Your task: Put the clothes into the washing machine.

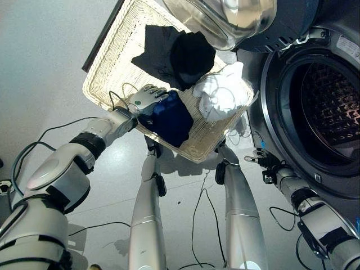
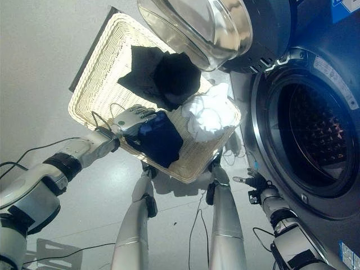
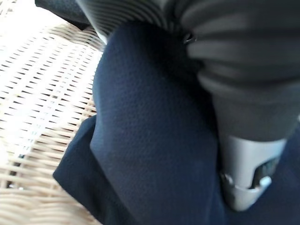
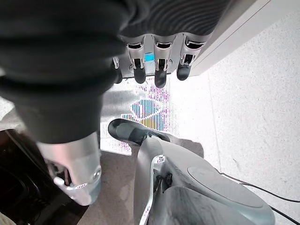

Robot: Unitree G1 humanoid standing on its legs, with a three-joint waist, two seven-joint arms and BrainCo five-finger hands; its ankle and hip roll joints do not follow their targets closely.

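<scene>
A navy garment (image 1: 169, 118) lies bunched in the near part of a pale wicker basket (image 1: 107, 56). My left hand (image 1: 145, 97) rests on its upper edge with fingers spread over the cloth; in the left wrist view the navy cloth (image 3: 150, 140) bulges against the thumb (image 3: 248, 183). A black garment (image 1: 180, 53) lies further back in the basket and a white one (image 1: 222, 90) sits at its right corner. The washing machine's dark drum (image 1: 329, 107) stands open at the right. My right hand (image 1: 264, 160) hangs low beside the machine's front, fingers (image 4: 159, 70) straight, holding nothing.
The washer's round glass door (image 1: 225, 17) is swung open above the basket's far right corner. The basket stands on a pale floor (image 1: 45, 67), close to the machine's left side.
</scene>
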